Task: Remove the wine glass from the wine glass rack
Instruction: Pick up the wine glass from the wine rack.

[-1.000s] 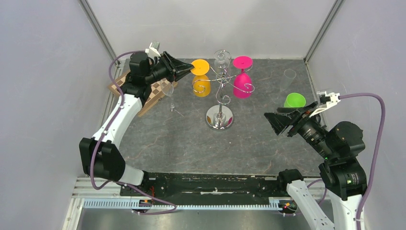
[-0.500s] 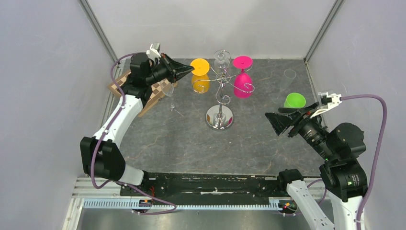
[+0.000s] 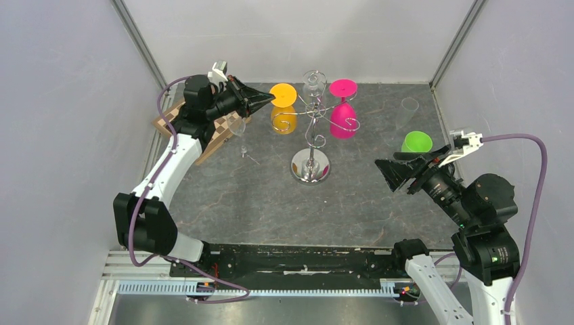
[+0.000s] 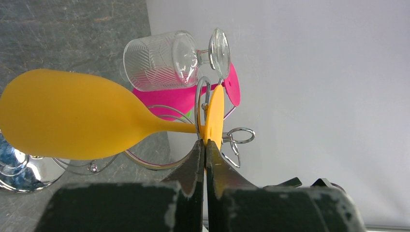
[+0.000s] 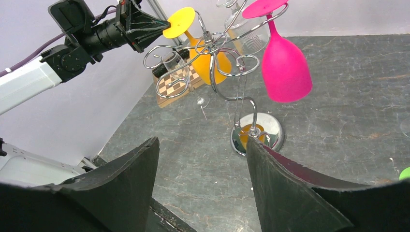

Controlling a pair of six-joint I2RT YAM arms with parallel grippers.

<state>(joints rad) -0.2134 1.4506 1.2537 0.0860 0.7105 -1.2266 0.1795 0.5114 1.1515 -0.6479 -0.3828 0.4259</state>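
Grey stone table (image 3: 257, 203) carries the chrome rack (image 3: 310, 166). Left claw (image 4: 205, 143) is closed on the foot of the yellow wine glass (image 4: 72, 116), hanging inverted from a rack arm; right claw (image 5: 200, 145) gapes empty. Extraction step: foot likely needs sliding outward.

No legible text (any view)

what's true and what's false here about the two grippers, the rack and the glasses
1. The left gripper is shut on the foot of the yellow wine glass. True.
2. The pink wine glass stands upright on the table. False: it hangs upside down from the wine glass rack.
3. The right gripper is open and holds nothing. True.
4. The green cup hangs on the rack. False: it sits off the rack, near the right gripper.
5. A clear glass also hangs on the rack. True.
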